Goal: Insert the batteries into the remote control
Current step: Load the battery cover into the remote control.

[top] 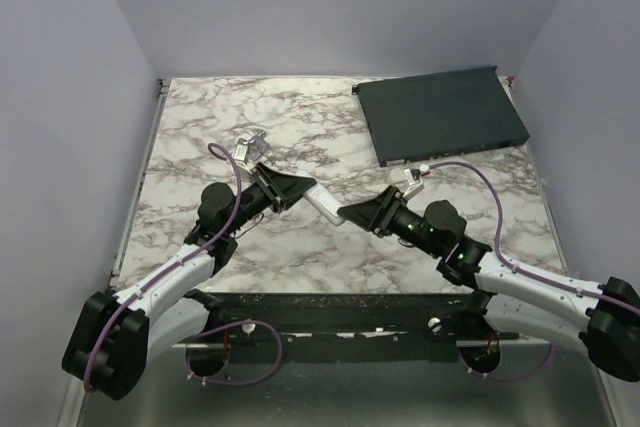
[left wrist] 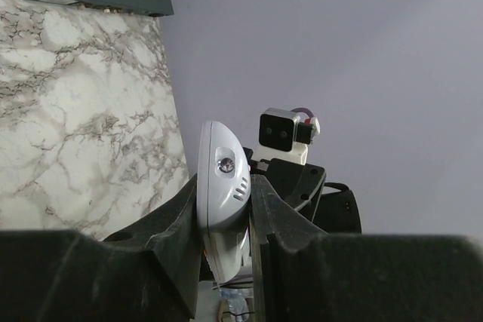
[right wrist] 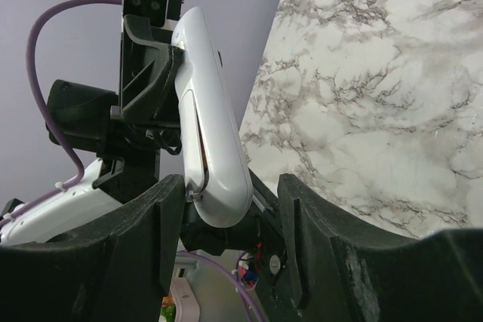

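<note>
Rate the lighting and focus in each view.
Top external: even, soft light, sharp all over. Left wrist: the left gripper is a dark, underexposed mass in front, while the remote is crisp. Right wrist: the right gripper is equally dark, and a soft sheen runs along the remote.

Remote control (left wrist: 223, 179) (near end) sticking out of left gripper (left wrist: 226, 200)

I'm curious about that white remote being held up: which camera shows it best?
The right wrist view: the remote control shows nearly full-length, seam included. The left wrist view shows only its rounded end; the top external view, a small white bar.
</note>
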Tool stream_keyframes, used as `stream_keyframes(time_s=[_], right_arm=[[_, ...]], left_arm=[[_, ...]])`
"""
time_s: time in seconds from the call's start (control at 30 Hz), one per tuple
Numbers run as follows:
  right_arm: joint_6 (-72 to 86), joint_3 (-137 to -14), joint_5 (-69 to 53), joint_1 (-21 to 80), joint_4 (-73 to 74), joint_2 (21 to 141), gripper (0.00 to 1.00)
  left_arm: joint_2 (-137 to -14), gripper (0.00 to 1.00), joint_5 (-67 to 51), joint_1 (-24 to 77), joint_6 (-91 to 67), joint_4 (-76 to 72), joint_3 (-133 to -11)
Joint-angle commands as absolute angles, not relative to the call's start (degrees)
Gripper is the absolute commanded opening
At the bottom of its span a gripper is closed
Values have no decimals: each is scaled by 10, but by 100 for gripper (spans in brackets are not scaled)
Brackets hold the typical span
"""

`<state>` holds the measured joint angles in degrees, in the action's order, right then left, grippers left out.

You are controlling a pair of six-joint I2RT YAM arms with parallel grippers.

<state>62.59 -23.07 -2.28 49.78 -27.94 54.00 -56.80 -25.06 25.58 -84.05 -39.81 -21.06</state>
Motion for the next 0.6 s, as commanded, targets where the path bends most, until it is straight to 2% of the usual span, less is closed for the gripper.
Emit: stream_keyframes(time_s=[0.0,0.23,0.57], right_arm=[[630,-221,-34,493,-300,547,59],[631,-223,-39,491,-303,555,58],[630,-235,-51,490,-298,576,45]], left_arm=[[-566,0,-261,254,-848,-432,-208],[-569,0,-264,254,-850,-436,-210],[-571,0,-265,254,-850,-440,-208]])
